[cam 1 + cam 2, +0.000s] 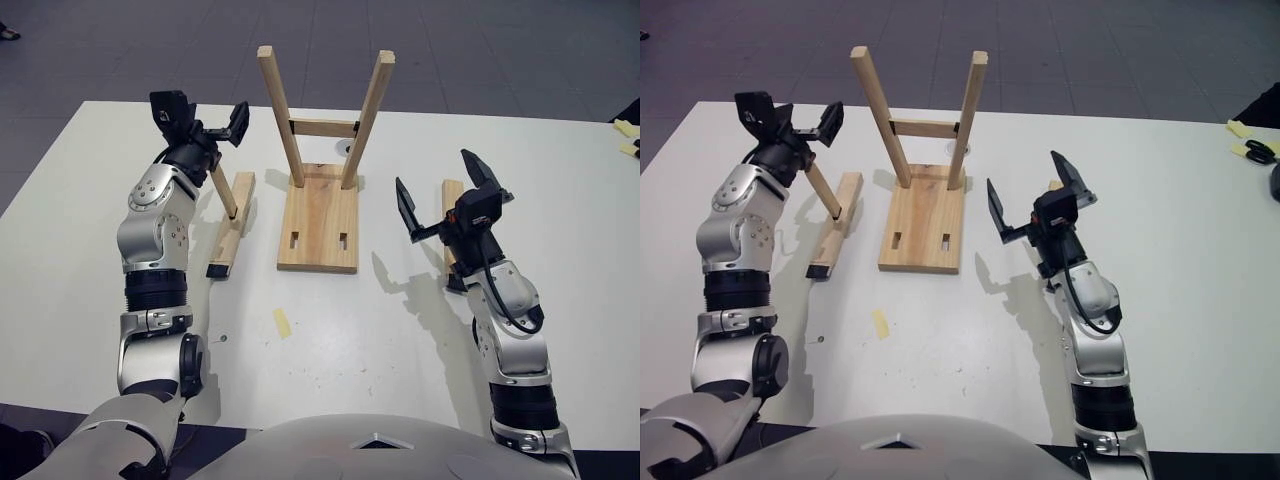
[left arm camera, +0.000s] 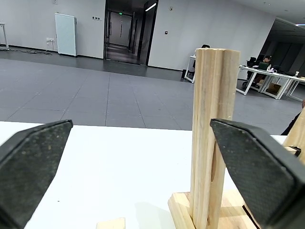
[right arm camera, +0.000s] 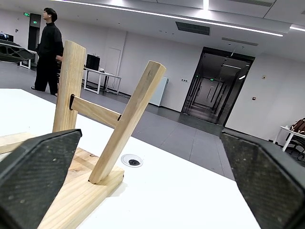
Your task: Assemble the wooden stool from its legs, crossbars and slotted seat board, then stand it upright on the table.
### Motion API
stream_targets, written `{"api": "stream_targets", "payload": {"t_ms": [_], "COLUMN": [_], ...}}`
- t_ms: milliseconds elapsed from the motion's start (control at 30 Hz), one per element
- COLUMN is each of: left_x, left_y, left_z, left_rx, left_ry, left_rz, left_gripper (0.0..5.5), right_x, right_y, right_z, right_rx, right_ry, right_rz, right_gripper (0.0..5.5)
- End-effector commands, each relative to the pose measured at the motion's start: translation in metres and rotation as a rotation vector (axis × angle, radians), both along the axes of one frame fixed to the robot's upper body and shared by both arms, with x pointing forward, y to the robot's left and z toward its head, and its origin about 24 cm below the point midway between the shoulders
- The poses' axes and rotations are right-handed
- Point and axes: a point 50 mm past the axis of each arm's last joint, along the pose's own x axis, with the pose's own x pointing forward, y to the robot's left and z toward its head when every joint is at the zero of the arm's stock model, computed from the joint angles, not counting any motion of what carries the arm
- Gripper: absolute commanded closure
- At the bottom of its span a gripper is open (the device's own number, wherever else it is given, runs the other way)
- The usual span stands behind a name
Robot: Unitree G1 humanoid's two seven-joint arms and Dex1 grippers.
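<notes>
Seat board (image 1: 318, 225) mid-table; 2 legs (image 1: 280, 115) + crossbar (image 1: 323, 128) in far slots, near slots (image 1: 295, 239) empty. L gripper (image 1: 203, 115) and R gripper (image 1: 440, 187) are wide open, holding nothing. L is over left loose leg (image 1: 232, 225), R over right loose leg (image 1: 451, 195). Suggest gripping mid-leg and entering slot square.

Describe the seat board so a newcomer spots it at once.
Look midway across the white table. The seat board lies flat there: the widest wooden piece, two legs standing at its far end, two empty slots at its near end.
</notes>
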Motion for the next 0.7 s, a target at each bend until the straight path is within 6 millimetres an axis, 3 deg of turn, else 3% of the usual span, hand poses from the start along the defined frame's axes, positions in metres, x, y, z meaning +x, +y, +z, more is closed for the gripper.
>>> {"api": "stream_targets", "payload": {"t_ms": [33, 300, 367, 500, 700], "left_x": [0.002, 0.0, -0.002, -0.003, -0.009], "left_y": [0.007, 0.008, 0.006, 0.01, 0.013], "left_z": [0.015, 0.075, 0.079, 0.055, -0.017], "left_rx": [0.014, 0.05, 0.064, 0.113, 0.18], "left_ry": [-0.05, -0.248, -0.26, -0.173, 0.111], "left_rz": [0.027, 0.047, 0.039, 0.049, 0.062], "left_gripper": [0.14, 0.14, 0.14, 0.14, 0.14], "right_x": [0.0, 0.001, 0.0, 0.0, 0.0], "right_y": [0.001, 0.002, 0.001, 0.001, -0.001], "right_z": [0.002, 0.007, 0.006, 0.006, 0.008], "right_rx": [0.001, 0.007, 0.013, 0.011, 0.014], "right_ry": [-0.006, -0.021, -0.015, -0.01, -0.014], "right_rz": [0.009, 0.011, 0.009, 0.01, 0.0], "right_gripper": [0.1, 0.1, 0.1, 0.1, 0.1]}}
